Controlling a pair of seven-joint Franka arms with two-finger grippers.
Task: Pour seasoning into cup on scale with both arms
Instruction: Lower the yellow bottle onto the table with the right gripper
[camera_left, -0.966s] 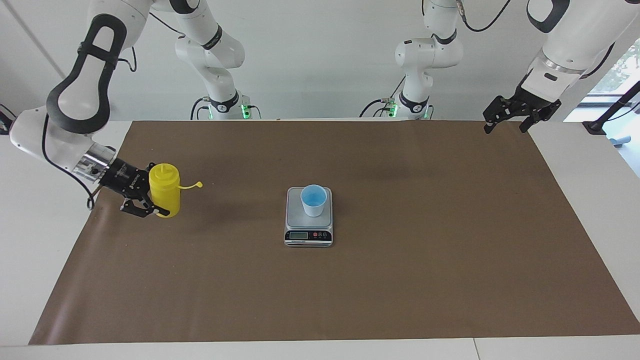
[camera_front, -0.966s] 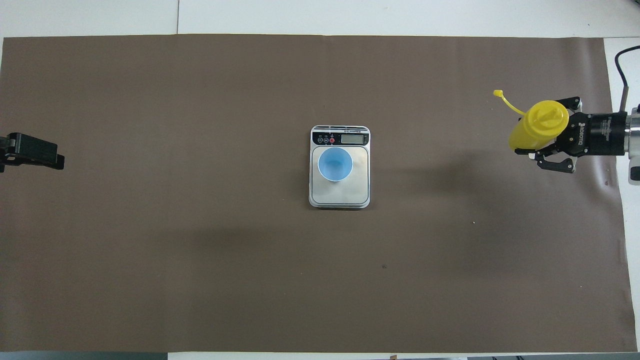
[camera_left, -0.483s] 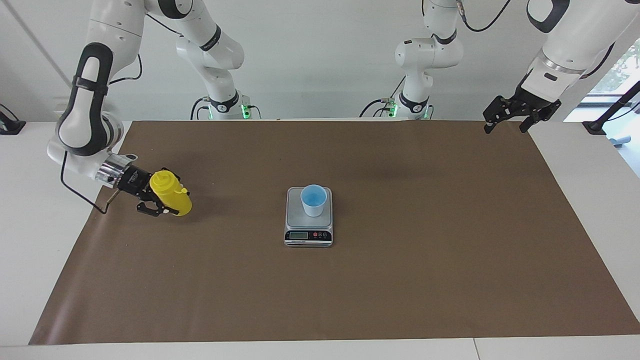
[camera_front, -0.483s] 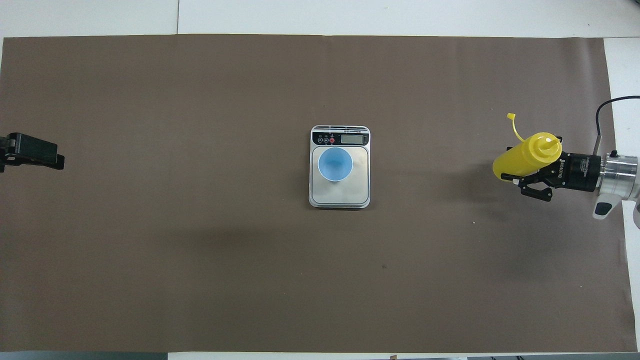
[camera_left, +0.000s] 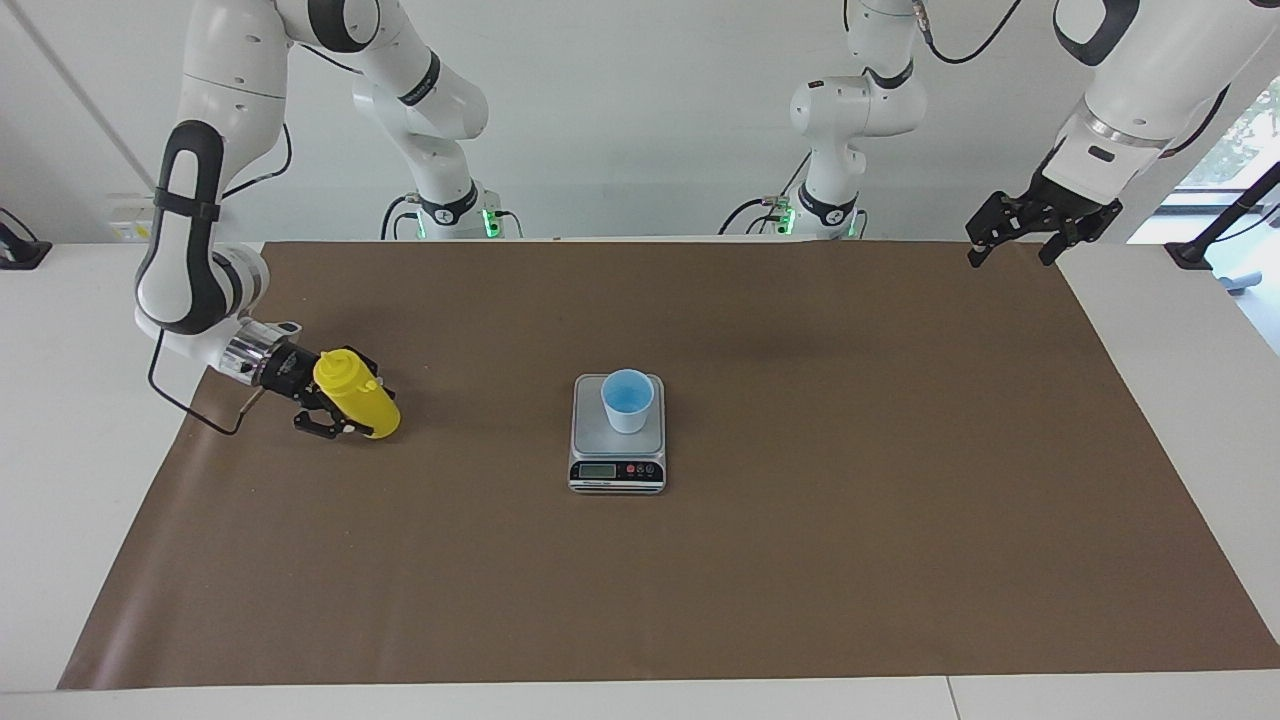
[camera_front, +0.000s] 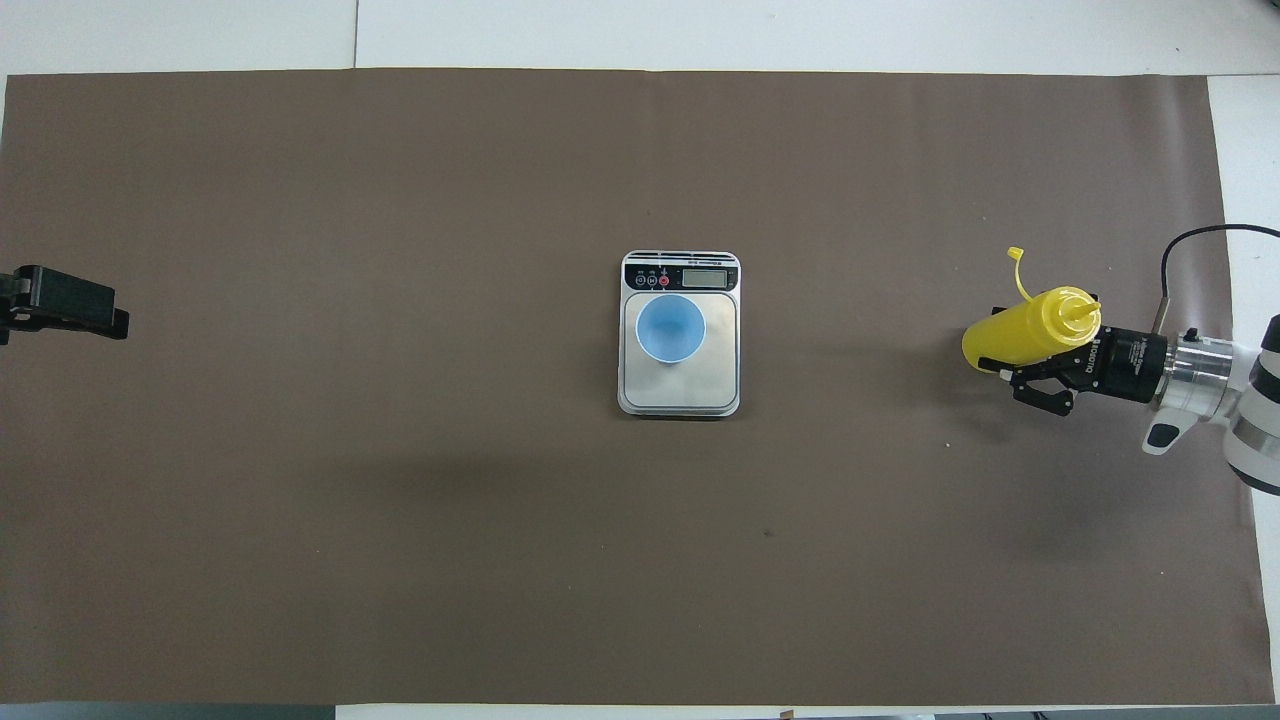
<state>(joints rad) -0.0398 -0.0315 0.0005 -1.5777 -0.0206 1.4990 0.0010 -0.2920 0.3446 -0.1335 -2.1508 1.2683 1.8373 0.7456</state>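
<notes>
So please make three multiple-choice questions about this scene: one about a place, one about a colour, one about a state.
1. Where does the cup stand?
A. on the scale's plate
B. on the brown mat beside the scale
C. in the left gripper

2. What colour is the squeeze bottle?
A. red
B. yellow
C. green

3. What is the right gripper doing?
A. hanging empty over the scale
B. resting open on the cup
C. holding the bottle, shut on it

Answers:
1. A: the cup sits on the grey plate of the scale, at the middle of the mat.
2. B: the bottle's body and its tethered cap are bright yellow.
3. C: its fingers clasp the tilted bottle toward the right arm's end of the table, while the left gripper waits open and empty over the mat's other end.
</notes>
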